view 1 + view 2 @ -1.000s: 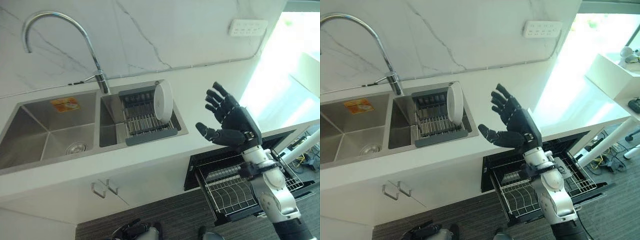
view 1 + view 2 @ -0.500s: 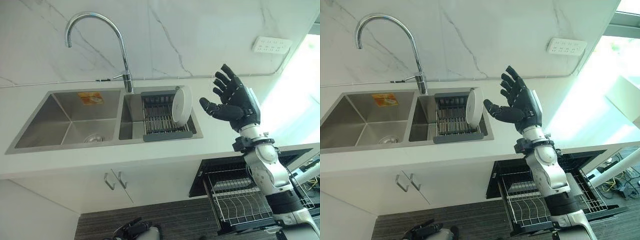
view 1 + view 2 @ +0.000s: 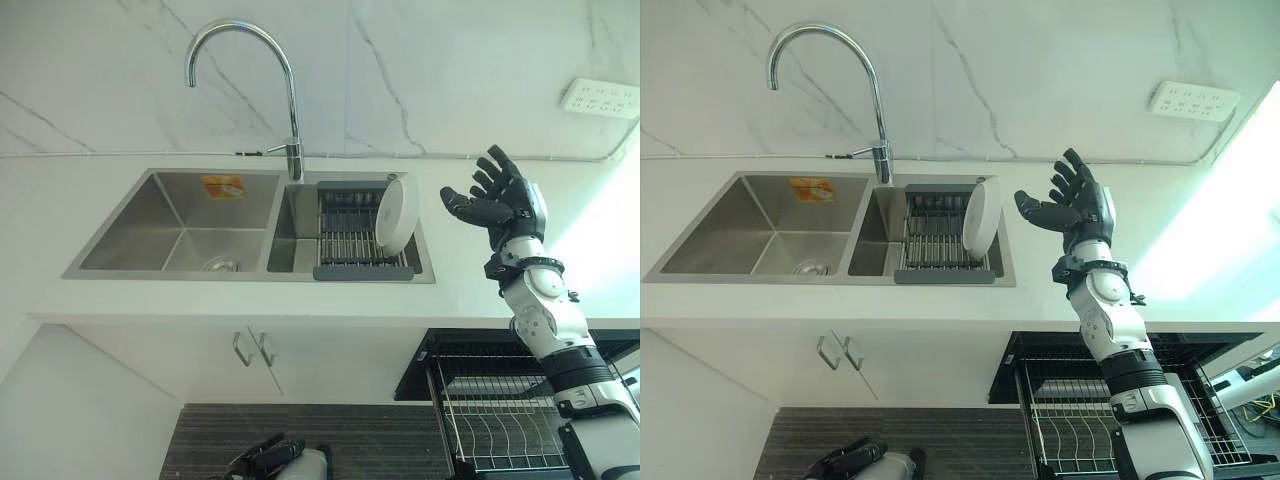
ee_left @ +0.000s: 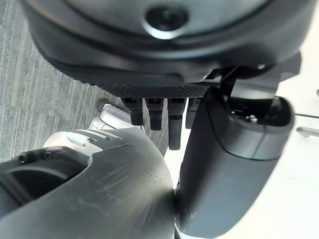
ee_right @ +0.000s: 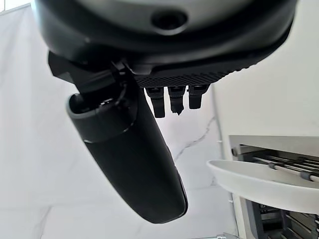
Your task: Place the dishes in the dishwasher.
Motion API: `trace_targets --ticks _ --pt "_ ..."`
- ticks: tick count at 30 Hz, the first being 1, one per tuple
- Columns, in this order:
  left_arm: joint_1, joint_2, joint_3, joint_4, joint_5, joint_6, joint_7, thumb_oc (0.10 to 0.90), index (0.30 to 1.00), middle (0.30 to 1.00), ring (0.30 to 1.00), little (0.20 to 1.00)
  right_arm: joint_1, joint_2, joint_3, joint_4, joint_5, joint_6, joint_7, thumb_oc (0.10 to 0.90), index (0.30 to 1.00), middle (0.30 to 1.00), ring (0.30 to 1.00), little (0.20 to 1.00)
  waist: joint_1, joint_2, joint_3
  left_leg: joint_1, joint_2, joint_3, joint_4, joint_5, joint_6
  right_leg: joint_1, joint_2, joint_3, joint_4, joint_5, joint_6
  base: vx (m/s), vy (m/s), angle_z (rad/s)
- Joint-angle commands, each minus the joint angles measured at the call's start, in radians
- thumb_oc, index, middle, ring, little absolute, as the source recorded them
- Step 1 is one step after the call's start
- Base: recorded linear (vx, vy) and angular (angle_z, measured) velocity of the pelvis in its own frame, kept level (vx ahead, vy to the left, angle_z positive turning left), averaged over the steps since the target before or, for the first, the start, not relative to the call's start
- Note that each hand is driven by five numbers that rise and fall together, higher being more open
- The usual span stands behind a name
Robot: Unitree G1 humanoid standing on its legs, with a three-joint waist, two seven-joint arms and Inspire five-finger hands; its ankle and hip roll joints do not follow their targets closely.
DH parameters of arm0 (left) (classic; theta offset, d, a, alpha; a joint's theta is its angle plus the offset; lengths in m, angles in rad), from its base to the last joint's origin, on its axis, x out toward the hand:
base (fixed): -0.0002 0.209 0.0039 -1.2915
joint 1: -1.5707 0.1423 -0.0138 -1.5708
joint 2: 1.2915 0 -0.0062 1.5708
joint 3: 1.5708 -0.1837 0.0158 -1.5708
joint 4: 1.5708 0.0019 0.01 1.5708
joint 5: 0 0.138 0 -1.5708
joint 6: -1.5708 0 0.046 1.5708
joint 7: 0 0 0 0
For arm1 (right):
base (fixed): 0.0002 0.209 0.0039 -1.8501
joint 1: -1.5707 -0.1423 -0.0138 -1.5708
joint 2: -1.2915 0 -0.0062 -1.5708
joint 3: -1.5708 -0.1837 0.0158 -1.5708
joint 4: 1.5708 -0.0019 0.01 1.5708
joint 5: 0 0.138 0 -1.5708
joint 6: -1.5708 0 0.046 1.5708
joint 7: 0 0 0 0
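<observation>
— Dark right hand (image 3: pixel 505 200): what is it doing?
— It hangs above the white countertop (image 3: pixel 300 300), fingers spread and holding nothing, just beside the white plate (image 3: pixel 396 214) but apart from it.
— Where is that plate?
— It stands on edge at the right end of the grey drying rack (image 3: pixel 357 238), which sits in the right basin of the steel sink (image 3: pixel 180 225).
— And the dishwasher?
— Its wire rack (image 3: pixel 1075 420) is pulled out below the countertop's front edge.
— The left hand?
— The left hand (image 4: pixel 169 119) is well above the floor, fingers straight.
</observation>
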Motion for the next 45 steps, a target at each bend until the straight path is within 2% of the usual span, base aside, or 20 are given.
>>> trace_targets --ticks 1,6,14,17,21,27,35,36,42,45 --pt "0.144 0.097 -0.099 0.095 0.055 0.065 0.009 0.800 0.900 0.900 0.900 0.900 -0.150 -0.025 -0.084 -0.034 0.036 -0.070 0.025 0.800 0.900 0.900 0.900 0.900 0.033 -0.024 0.018 0.034 0.041 -0.010 -0.022 -0.132 -0.041 0.031 -0.045 -0.011 0.004 -0.114 0.055 0.01 -0.003 0.15" --pt "0.141 0.106 -0.096 0.096 0.066 0.060 0.029 0.800 0.900 0.900 0.900 0.900 -0.156 -0.021 -0.076 0.018 0.053 -0.043 0.055 0.800 0.900 0.900 0.900 0.900 0.039 -0.020 0.020 0.031 0.044 -0.008 -0.022 -0.127 -0.045 0.039 -0.051 -0.025 0.004 -0.115 0.054 0.01 -0.004 0.12" --pt "0.144 0.116 -0.085 0.099 0.085 0.057 0.048 0.800 0.900 0.900 0.900 0.900 -0.161 -0.017 -0.070 0.079 0.076 -0.048 0.077 0.800 0.900 0.900 0.900 0.900 0.054 -0.008 0.032 0.030 0.046 -0.013 -0.022 -0.120 -0.054 0.058 -0.058 -0.053 0.004 -0.126 0.053 0.01 -0.003 0.15" --pt "0.145 0.116 -0.087 0.098 0.103 0.054 0.062 0.800 0.900 0.900 0.900 0.900 -0.163 -0.013 -0.065 0.096 0.074 -0.003 0.077 0.800 0.900 0.900 0.900 0.900 0.061 -0.001 0.035 0.025 0.043 -0.018 -0.022 -0.115 -0.055 0.061 -0.064 -0.065 0.004 -0.126 0.054 0.00 0.009 0.19" --pt "0.151 0.118 -0.080 0.099 0.114 0.047 0.068 0.800 0.900 0.900 0.900 0.900 -0.165 -0.010 -0.059 0.106 0.089 -0.016 0.087 0.800 0.900 0.900 0.900 0.900 0.068 0.001 0.038 0.021 0.042 -0.023 -0.022 -0.109 -0.056 0.064 -0.067 -0.072 0.004 -0.124 0.056 0.01 -0.009 0.13" --pt "0.154 0.123 -0.075 0.101 0.114 0.043 0.062 0.800 0.900 0.900 0.900 0.900 -0.184 -0.003 -0.051 0.108 0.086 -0.019 0.081 0.800 0.900 0.900 0.900 0.900 0.073 0.009 0.044 0.019 0.039 -0.029 -0.022 -0.103 -0.056 0.069 -0.070 -0.080 0.004 -0.124 0.055 0.00 0.001 0.04" --pt "0.158 0.125 -0.071 0.102 0.116 0.044 0.060 0.800 0.900 0.900 0.900 0.900 -0.183 -0.003 -0.049 0.135 0.077 0.021 0.042 0.800 0.900 0.900 0.900 0.900 0.076 0.010 0.044 0.019 0.040 -0.031 -0.022 -0.101 -0.058 0.072 -0.070 -0.081 0.004 -0.125 0.055 0.00 0.000 0.01" --pt "0.159 0.125 -0.075 0.100 0.128 0.033 0.066 0.800 0.900 0.900 0.900 0.900 -0.192 -0.008 -0.049 0.139 0.063 0.030 0.033 0.400 0.300 0.300 0.300 0.300 0.077 0.010 0.049 0.018 0.040 -0.032 -0.022 -0.101 -0.058 0.071 -0.069 -0.079 0.004 -0.124 0.054 0.02 -0.002 0.05" --pt "0.154 0.125 -0.079 0.094 0.118 0.041 0.068 0.800 0.900 0.900 0.900 0.900 -0.214 -0.006 -0.026 0.145 0.035 0.046 0.014 0.400 0.300 0.300 0.300 0.300 0.079 0.014 0.055 0.012 0.035 -0.037 -0.022 -0.097 -0.056 0.065 -0.070 -0.077 0.004 -0.122 0.053 0.00 0.004 0.06" --pt "0.152 0.124 -0.082 0.095 0.113 0.040 0.070 0.800 0.900 0.900 0.900 0.900 -0.217 -0.005 -0.022 0.155 0.009 0.028 -0.006 0.400 0.300 0.300 0.300 0.300 0.079 0.014 0.057 0.010 0.035 -0.037 -0.022 -0.097 -0.056 0.064 -0.070 -0.077 0.004 -0.122 0.054 0.00 0.000 0.00"
